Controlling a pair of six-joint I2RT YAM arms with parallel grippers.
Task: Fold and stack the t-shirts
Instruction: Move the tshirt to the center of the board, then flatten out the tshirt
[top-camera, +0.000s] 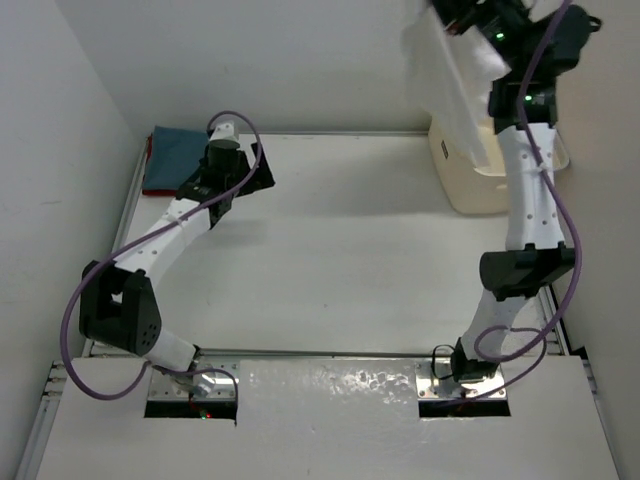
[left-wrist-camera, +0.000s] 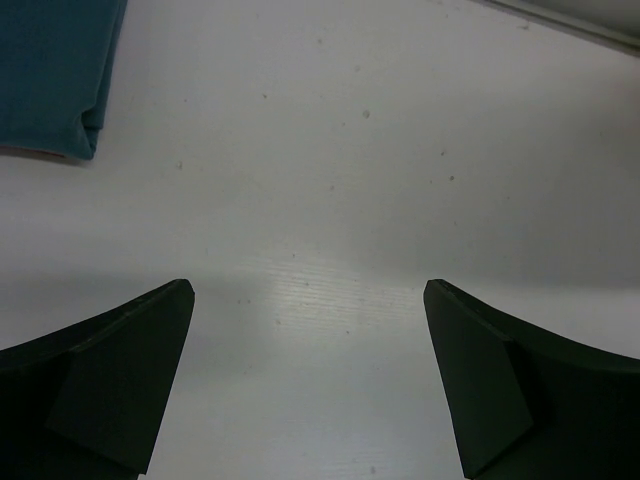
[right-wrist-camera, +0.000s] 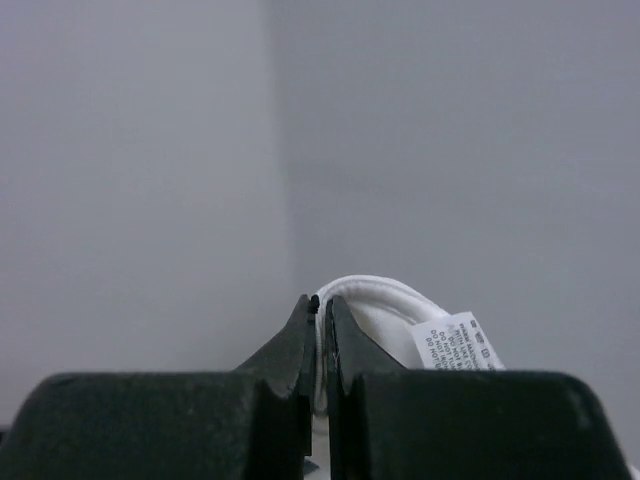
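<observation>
R gripper (right-wrist-camera: 320, 300) is pinched tight on the collar of the white t-shirt (top-camera: 450, 80), held high above the laundry basket (top-camera: 470, 190) at the table's far R corner; the cloth hangs free below it and looks clear of the basket. L gripper (left-wrist-camera: 310, 290) hovers low over the table (top-camera: 350, 260) w/ jaws wide & nothing in them, near the blue-grey t-shirt (top-camera: 175, 150), which lies folded on the red t-shirt (top-camera: 148, 158) at the far L corner. To do this step well, prob. best to carry the white shirt over to the bare mid-table, lower it slowly so the hem lands first & the body lays out flat, not bunched; the L arm could catch a shoulder or the hem to spread it before folding. A single collar pinch lets the cloth twist, so no fast swings. Writing: a white care label (right-wrist-camera: 460, 345) sits at the collar beside the jaws, w/ small black print, too fine to read for sure; no brand visible.
</observation>
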